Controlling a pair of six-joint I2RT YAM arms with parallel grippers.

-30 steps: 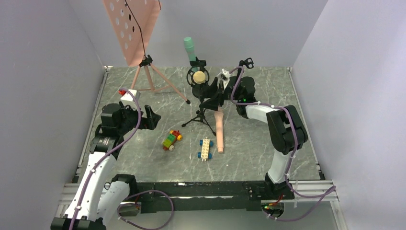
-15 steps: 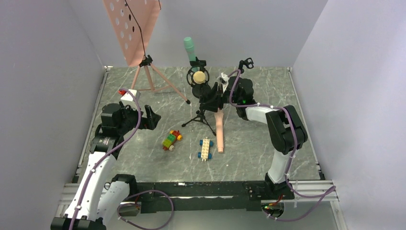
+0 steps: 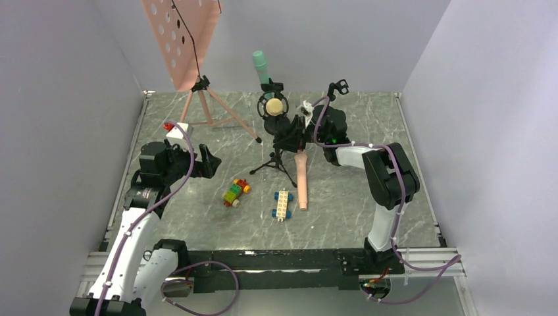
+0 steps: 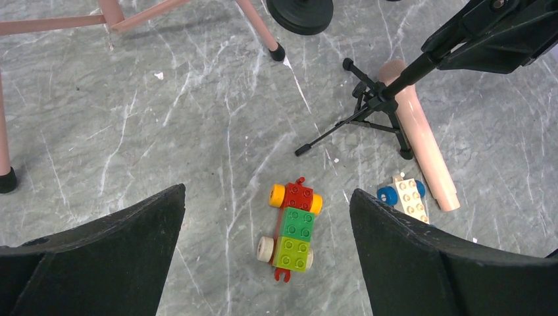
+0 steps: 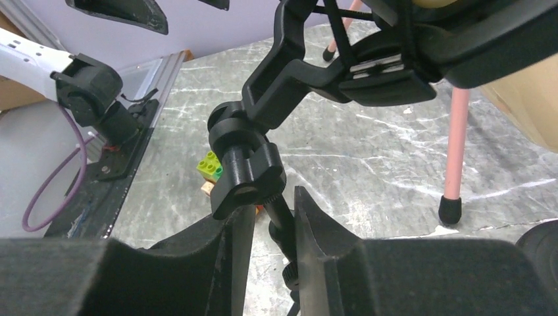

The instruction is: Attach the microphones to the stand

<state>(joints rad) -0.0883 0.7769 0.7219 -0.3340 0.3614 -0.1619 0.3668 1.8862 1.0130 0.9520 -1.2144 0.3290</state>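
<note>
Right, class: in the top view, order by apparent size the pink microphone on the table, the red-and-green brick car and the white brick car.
1. Largest: pink microphone.
2. Then the red-and-green brick car and white brick car, which look about alike, so unranked.

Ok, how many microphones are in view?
3: mint green microphone upright at the back; tan-yellow microphone in the black mount; salmon pink microphone lying on the table. None looks hidden.
</note>
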